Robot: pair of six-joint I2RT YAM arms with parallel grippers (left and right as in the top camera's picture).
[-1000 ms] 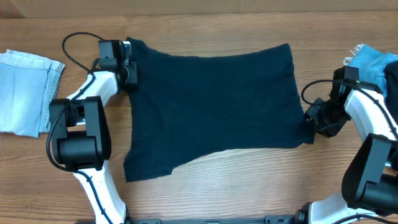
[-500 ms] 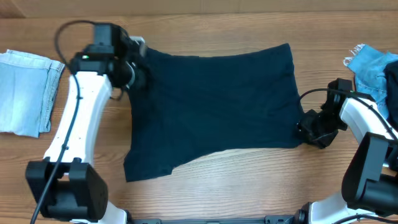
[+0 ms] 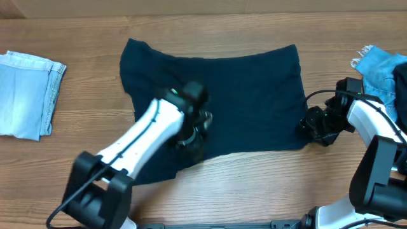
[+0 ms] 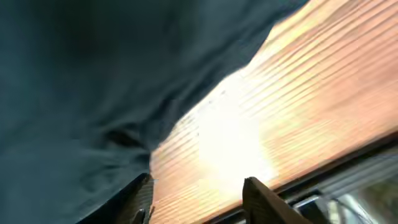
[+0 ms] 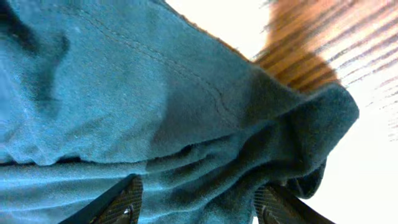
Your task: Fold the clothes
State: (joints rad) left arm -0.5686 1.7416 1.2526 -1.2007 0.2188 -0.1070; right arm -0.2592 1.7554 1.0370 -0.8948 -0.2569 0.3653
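The clothes are chiefly a dark navy garment [image 3: 241, 95] spread flat across the middle of the table. My left gripper [image 3: 193, 137] hovers over its lower edge. In the left wrist view this gripper [image 4: 199, 202] is open, with bare wood between its fingers and the navy cloth [image 4: 93, 81] just to the left. My right gripper [image 3: 313, 124] sits at the garment's lower right corner. Its jaws [image 5: 199, 205] stand open, wide apart, around a bunched fold of the navy cloth [image 5: 155, 93].
A folded pale blue denim piece [image 3: 25, 92] lies at the far left. A brighter blue denim piece [image 3: 385, 67] sits at the right edge behind the right arm. Wooden table [image 3: 254, 184] shows in front of the garment.
My left arm has swung from the garment's top left corner down to its lower edge. That corner now lies flat. My right gripper has crept left and its jaws have widened.
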